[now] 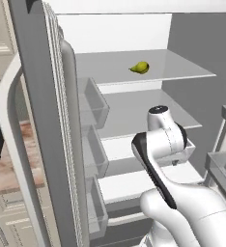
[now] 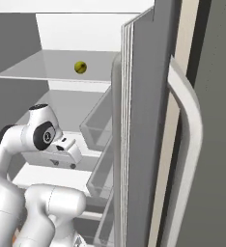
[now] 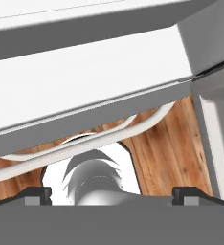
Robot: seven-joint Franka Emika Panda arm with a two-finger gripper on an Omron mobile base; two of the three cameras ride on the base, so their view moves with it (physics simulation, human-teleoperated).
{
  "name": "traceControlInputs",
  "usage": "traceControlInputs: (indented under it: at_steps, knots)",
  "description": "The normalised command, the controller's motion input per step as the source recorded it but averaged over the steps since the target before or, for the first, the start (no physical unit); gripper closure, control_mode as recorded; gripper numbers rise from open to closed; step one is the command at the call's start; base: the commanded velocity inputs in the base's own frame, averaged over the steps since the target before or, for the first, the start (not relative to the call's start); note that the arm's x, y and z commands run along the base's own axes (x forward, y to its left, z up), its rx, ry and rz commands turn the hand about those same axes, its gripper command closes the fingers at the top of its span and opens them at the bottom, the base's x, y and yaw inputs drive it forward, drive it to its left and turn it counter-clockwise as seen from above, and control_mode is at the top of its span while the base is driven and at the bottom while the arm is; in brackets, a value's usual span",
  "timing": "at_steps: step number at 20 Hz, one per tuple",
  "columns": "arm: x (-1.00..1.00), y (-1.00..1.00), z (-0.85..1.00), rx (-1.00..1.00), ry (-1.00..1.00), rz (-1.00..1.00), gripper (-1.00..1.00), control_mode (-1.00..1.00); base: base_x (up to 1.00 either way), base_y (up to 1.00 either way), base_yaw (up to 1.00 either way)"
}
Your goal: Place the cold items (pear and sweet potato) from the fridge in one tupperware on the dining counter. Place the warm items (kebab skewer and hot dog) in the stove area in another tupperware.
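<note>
A yellow-green pear [image 1: 140, 67] lies alone on the upper glass shelf of the open fridge; from the other side the pear [image 2: 80, 67] sits near the shelf's back. My arm is folded in front of the lower shelves, well below the pear, with the hand [image 2: 62, 150] pointing down. In the hand view my gripper [image 3: 113, 196] is open, its fingertips [image 3: 37, 195] far apart with nothing between them, looking past shelf edges at the wooden floor. The sweet potato, kebab skewer, hot dog and tupperware are out of view.
The open left fridge door [image 1: 52, 120] carries clear bins [image 1: 93, 103] close to my arm. The right door [image 2: 144, 120] with its curved handle [image 2: 187, 125] stands close on the other side. Glass shelves [image 1: 144, 108] stack below the pear.
</note>
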Motion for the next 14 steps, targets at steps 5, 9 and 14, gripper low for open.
traceControlInputs:
  at_steps: [5, 9, 14]
  knots:
    - [0.27, 0.0, 0.13, 0.04, -0.09, 0.02, -1.0, -1.0, 0.52, 0.0, 0.07]
    - [0.64, 0.0, 0.6, 0.03, -0.32, 0.0, -1.0, -1.0, 0.0, 0.0, 0.0]
    - [0.73, 0.0, 0.47, 0.01, -0.24, 0.0, -1.0, -1.0, 0.0, 0.0, 0.0]
